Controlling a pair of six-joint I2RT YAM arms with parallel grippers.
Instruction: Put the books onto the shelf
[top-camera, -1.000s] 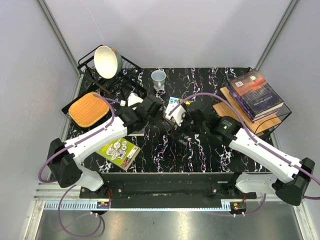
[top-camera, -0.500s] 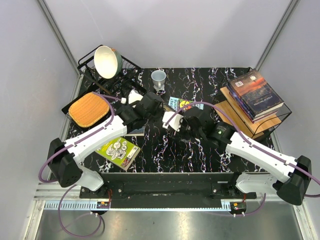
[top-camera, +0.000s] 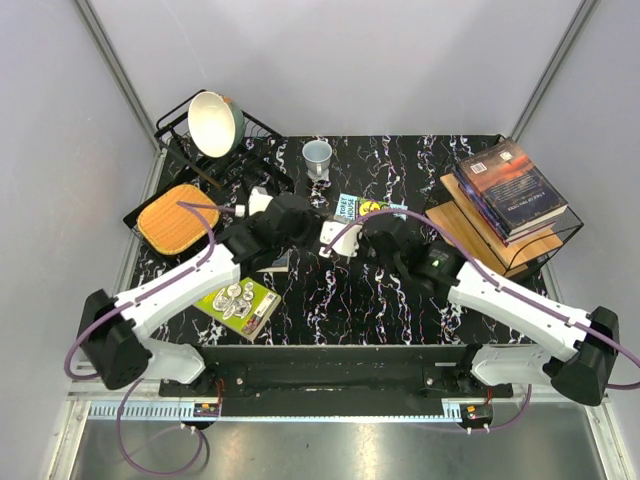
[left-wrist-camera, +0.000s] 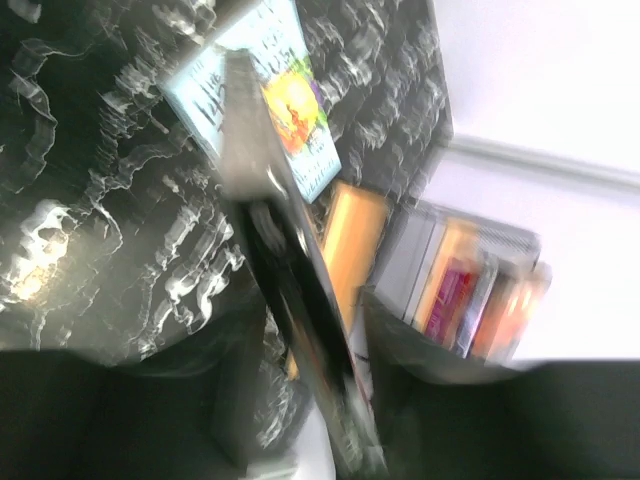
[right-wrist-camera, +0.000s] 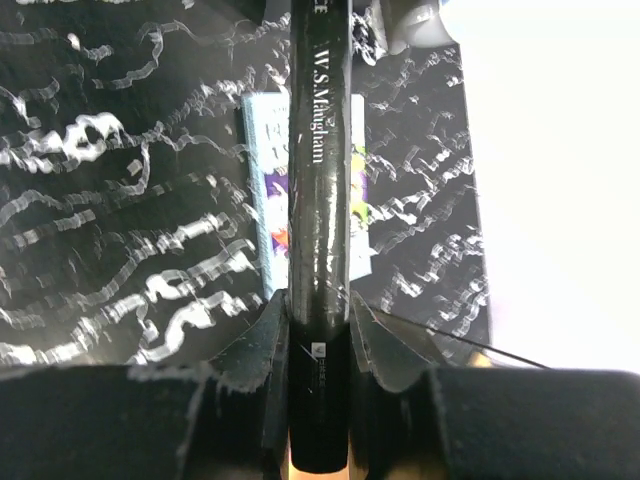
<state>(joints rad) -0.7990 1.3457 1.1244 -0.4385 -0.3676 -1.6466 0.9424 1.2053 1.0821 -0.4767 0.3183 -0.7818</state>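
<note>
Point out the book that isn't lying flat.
The black W. S. Maugham book: it stands on edge in the right pincer, whereas the light blue book and the lime green book lie flat on the table.

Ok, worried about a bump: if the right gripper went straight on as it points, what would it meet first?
Past the black book it grips, the right gripper likely meets the light-blue book on the table; the left gripper, also around the black book, may come first. Depth unclear.
</note>
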